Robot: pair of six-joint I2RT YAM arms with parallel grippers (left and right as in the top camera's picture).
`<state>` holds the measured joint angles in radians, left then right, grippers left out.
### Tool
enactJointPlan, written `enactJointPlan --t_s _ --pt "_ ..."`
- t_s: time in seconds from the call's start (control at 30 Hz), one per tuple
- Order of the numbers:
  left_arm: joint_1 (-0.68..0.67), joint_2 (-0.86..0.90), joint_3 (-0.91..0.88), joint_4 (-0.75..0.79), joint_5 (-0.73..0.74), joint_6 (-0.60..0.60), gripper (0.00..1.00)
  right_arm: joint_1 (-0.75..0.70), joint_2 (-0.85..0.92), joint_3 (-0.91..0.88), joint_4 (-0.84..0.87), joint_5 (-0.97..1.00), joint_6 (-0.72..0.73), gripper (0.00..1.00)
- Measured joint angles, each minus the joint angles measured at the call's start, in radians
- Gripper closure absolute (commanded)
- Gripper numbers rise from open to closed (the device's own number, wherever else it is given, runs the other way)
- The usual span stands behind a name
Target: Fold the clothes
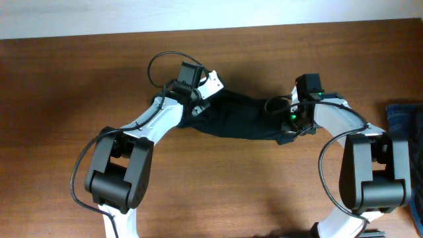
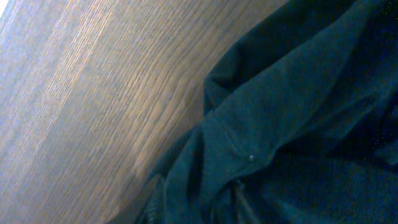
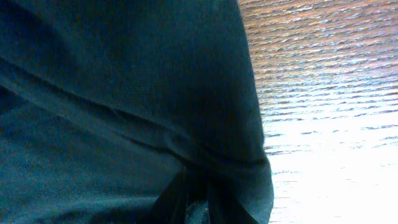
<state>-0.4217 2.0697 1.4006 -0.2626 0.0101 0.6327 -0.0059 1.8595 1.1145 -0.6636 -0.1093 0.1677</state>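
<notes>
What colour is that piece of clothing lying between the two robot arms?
Black, plain as far as shown. The overhead view shows the T-shirt best.

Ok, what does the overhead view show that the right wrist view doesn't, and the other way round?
Only overhead: both arms, the whole black T-shirt slung between them, and a blue denim garment at the right edge. Only right wrist: close folds in the cloth, puckering toward the bottom of the picture, where the right pincer appears to pinch it. Both: the black T-shirt and the wooden table.
</notes>
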Motion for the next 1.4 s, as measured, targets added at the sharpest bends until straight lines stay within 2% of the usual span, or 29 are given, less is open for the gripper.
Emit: enactJointPlan --t_s 0.13,0.5,0.8,1.13,1.17,1.2,1.23,1.27,1.33,1.4 --pt "0.0 0.001 0.0 0.014 -0.002 0.004 0.85 0.0 0.0 0.0 0.0 0.0 0.0 0.83" --pt "0.005 0.001 0.0 0.233 -0.049 0.008 0.96 0.0 0.0 0.0 -0.001 0.003 -0.002 0.83" --pt "0.061 0.008 0.0 0.464 -0.068 0.012 1.0 0.0 0.0 0.0 -0.001 0.003 -0.006 0.83" --pt "0.137 0.162 0.005 0.682 -0.066 0.006 0.97 0.0 0.0 0.0 -0.001 0.004 -0.007 0.83" --pt "0.143 0.181 0.005 0.695 -0.066 0.0 0.93 0.0 0.0 0.0 0.0 0.004 -0.007 0.83" --pt "0.149 0.199 0.005 0.705 -0.066 -0.007 0.84 0.0 0.0 0.0 0.0 0.004 -0.006 0.83" --pt "0.156 0.217 0.006 0.713 -0.067 -0.016 0.38 0.0 0.0 0.0 0.0 0.004 -0.007 0.83" --pt "0.162 0.234 0.006 0.717 -0.067 -0.029 0.17 0.0 0.0 0.0 0.0 0.004 -0.006 0.83" --pt "0.175 0.26 0.014 0.715 -0.071 -0.061 0.03 0.0 0.0 0.0 0.0 0.004 -0.007 0.83" --pt "0.189 0.271 0.03 0.698 -0.081 -0.101 0.01 0.0 0.0 0.0 0.0 0.004 -0.007 0.82"
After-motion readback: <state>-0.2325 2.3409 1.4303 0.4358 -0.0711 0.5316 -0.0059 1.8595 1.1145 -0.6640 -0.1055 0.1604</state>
